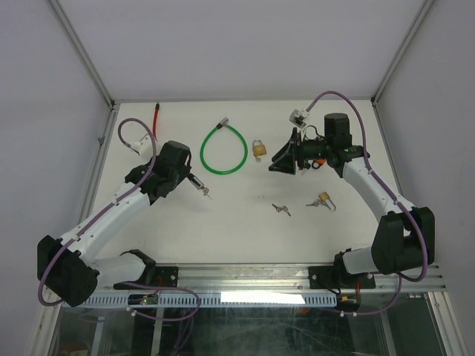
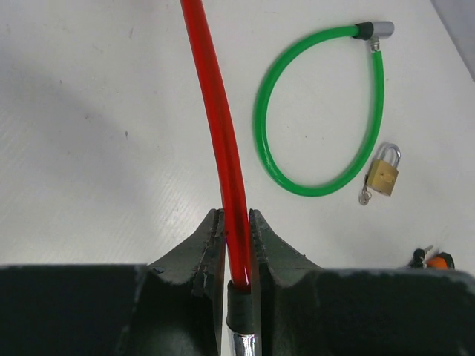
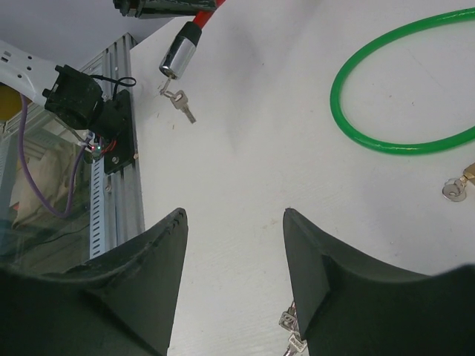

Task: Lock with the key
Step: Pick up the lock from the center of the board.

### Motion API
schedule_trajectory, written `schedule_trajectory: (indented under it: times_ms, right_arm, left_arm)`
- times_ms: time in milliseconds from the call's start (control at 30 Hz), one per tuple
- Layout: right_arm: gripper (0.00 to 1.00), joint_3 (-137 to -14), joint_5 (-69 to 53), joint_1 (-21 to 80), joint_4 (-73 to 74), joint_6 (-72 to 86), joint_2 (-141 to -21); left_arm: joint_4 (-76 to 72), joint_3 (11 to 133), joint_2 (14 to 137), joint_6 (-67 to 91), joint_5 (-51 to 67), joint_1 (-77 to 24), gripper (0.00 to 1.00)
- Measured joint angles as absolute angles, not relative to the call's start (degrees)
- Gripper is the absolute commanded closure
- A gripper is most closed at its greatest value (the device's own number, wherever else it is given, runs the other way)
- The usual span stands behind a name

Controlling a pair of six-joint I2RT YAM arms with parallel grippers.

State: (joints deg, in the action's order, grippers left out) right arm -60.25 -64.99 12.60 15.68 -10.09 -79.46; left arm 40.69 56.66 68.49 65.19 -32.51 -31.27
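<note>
Red cable lock pinched in left tool, key dangling at end; right tool part open.

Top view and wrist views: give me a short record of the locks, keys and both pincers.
left pincer: shut on red cable
right pincer: open, empty
key: hangs at red cable's metal end
green cable: closed loop, lying flat
padlocks: one beside green cable, other nearer right arm
loose keys: left of second padlock

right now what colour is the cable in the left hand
Red cable, clearest in left wrist view.
</note>
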Motion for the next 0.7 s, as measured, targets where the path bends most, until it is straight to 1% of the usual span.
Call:
schedule_trajectory:
  times_ms: [367, 700]
  right_arm:
    - [0.43, -59.6, -66.9, 12.6, 15.0, -9.9, -79.5]
    - [0.43, -59.1, -68.0, 12.6, 14.3, -9.9, -79.5]
  left_arm:
    - [39.2, 54.8, 55.7, 61.6, -34.6, -36.0, 1.0]
    - [34.7, 51.5, 49.5, 57.1, -33.9, -38.3, 1.0]
